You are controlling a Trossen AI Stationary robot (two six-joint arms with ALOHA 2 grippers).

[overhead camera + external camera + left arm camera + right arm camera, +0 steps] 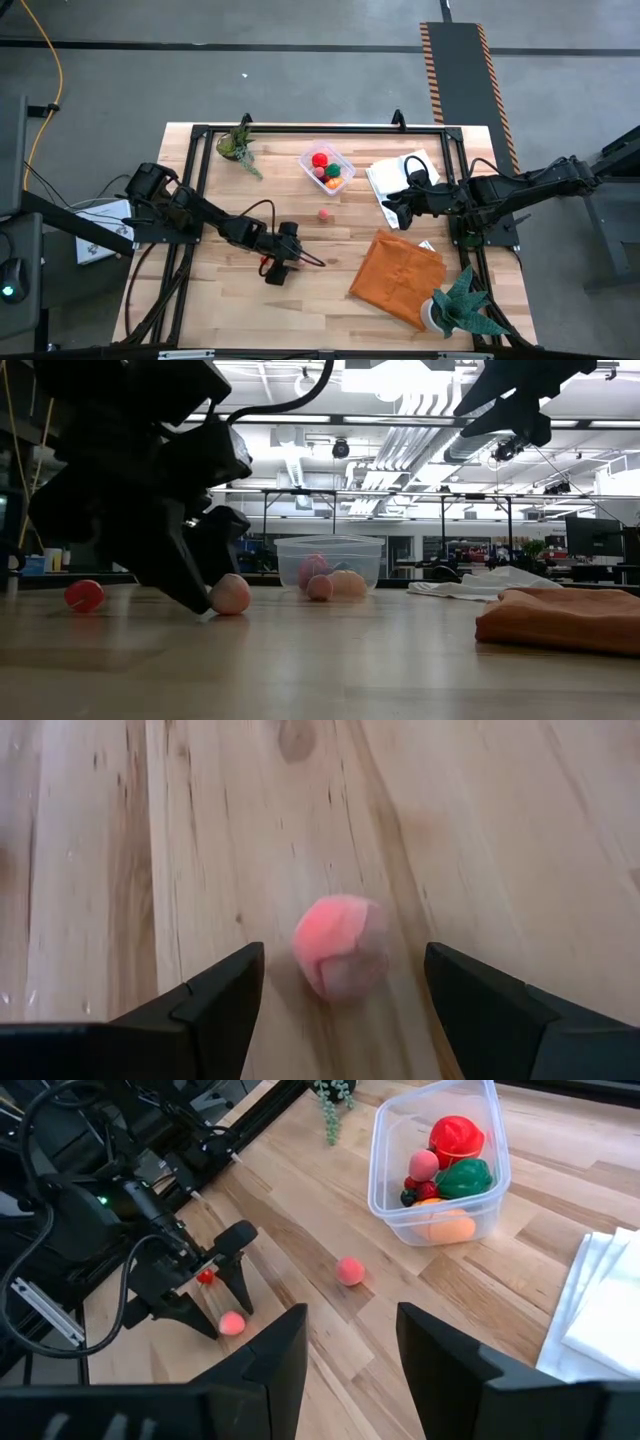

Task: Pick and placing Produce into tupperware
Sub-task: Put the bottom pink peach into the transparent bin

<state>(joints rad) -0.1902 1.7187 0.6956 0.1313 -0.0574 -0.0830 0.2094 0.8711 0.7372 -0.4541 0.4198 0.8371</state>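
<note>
Left tool [340, 1010] open, empty, straddles pink ball [340, 946] on tabletop [480, 840]; off-centre closing could roll ball away. Right tool [350, 1350] part-open, empty.

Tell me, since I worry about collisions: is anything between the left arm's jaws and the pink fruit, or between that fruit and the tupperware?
Nothing visible between the jaws and the fruit. The left gripper straddles the pink fruit, jaws open. Toward the tupperware, only another pink fruit lies on the table.
</note>
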